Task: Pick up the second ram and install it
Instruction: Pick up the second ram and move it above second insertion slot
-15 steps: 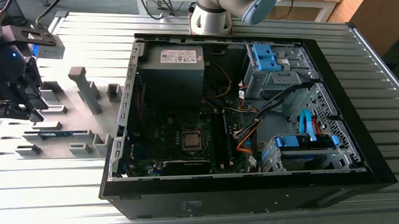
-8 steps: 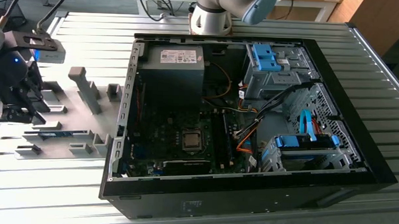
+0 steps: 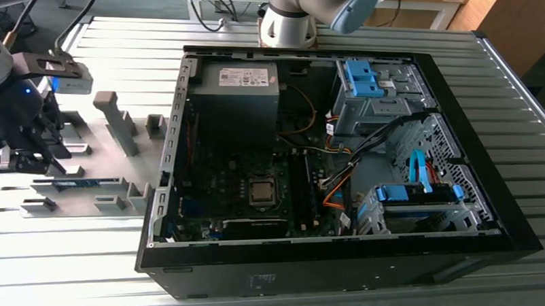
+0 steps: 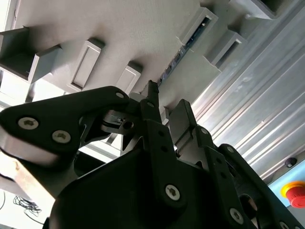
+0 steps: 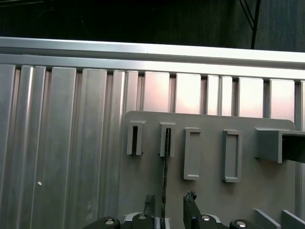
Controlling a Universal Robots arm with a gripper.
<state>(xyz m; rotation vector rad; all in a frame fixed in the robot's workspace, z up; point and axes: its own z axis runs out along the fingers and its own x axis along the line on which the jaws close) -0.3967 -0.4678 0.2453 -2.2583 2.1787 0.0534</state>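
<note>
gripper [image 5: 170, 204]: open, nothing clamped. There's a clear gap between my fingers [image 5: 191, 206] in both wrist views.
second ram [image 5: 165, 162]: stands on edge in the fixture plate [image 5: 209, 191]. Its far end sits in a slotted block and its near part runs in between my fingers, closer to one of them. I can't tell whether it touches.
exterior view: the ram is a blue-green strip on the plate, just beside my gripper on that view's left. It is well apart from the PC case [image 3: 488, 222].
weight: light, I'd judge, with next to no load on the arm.
stiffness: a thin flat board, rigid along its length. I expect twisting or prying would flex or crack it.
fragility: small chips on the faces and a contact edge below, so no side load.
slip: the faces look smooth and thin, so I need a square pinch or it will pivot.
hold: across the two flat faces, high on the board near mid-length, off the contact edge.
plate: matte grey with raised rectangular fixture blocks [image 5: 231, 156], some of them slotted.
table [image 5: 62, 143]: ribbed bare aluminium with a dull sheen.
case: black, lid off, with the motherboard [image 3: 235, 186] and its long dark slots [image 3: 300, 184] exposed.
</note>
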